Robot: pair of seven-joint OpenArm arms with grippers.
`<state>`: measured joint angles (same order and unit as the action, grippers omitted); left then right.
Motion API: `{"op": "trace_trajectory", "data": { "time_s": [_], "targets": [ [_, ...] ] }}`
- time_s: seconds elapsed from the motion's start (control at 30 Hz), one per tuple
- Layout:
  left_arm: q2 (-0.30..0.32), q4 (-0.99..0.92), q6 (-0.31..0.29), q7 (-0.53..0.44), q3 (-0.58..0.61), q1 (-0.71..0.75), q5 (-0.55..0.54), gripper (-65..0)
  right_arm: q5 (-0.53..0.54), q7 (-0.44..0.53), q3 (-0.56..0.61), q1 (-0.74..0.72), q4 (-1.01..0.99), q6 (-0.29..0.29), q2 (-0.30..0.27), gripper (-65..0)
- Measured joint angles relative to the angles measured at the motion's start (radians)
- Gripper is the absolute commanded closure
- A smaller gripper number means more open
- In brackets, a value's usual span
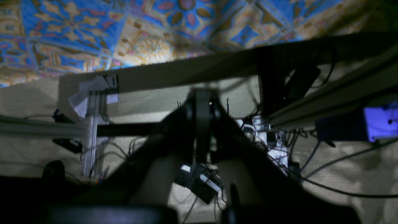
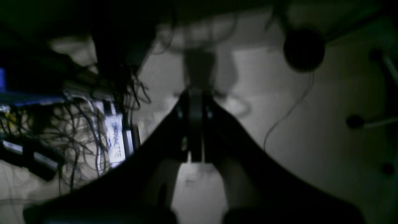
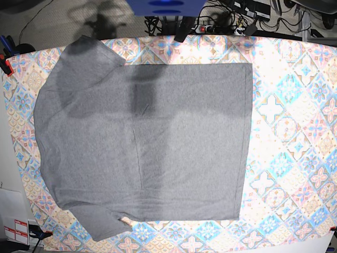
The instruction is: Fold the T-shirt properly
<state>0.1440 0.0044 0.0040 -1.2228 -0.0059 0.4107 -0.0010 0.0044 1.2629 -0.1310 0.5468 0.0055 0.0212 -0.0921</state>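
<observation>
The grey T-shirt (image 3: 147, 142) lies spread flat on the patterned tablecloth (image 3: 295, 132) in the base view, sleeves toward the left and straight hem toward the right. Shadows fall across its upper part. Neither arm shows in the base view. In the left wrist view my left gripper (image 1: 203, 101) is shut with nothing in it, hanging beyond the table edge, with the tablecloth (image 1: 93, 31) above it. In the right wrist view my right gripper (image 2: 195, 95) is shut and empty, over dim floor. The T-shirt appears in neither wrist view.
A blue box (image 3: 166, 6) and cables (image 3: 231, 18) sit past the table's far edge. An aluminium frame post (image 1: 91, 124), a power strip (image 1: 264, 130) and loose cables lie below the left gripper. A dark round caster (image 2: 304, 49) and tangled wires (image 2: 77, 130) are near the right gripper.
</observation>
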Motion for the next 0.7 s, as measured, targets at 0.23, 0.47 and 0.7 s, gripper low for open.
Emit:
{"op": "trace_trajectory", "data": {
  "time_s": [0.23,0.47,0.7],
  "targets": [
    [-0.036,0.212,0.002,0.001,-0.004,0.044,-0.001,0.0,-0.004,0.010,0.000,0.032,0.005,-0.001,0.007,0.0],
    [-0.032,0.854,0.005,0.005,-0.004,0.354,-0.007,0.0,-0.006,0.016,0.000,0.074,0.130,0.000,0.006,0.0],
    [-0.071,1.128,0.002,0.003,-0.052,0.463,-0.035,0.0,-0.001,0.009,0.000,0.289,0.523,-0.002,0.008,-0.1]
  ]
}}
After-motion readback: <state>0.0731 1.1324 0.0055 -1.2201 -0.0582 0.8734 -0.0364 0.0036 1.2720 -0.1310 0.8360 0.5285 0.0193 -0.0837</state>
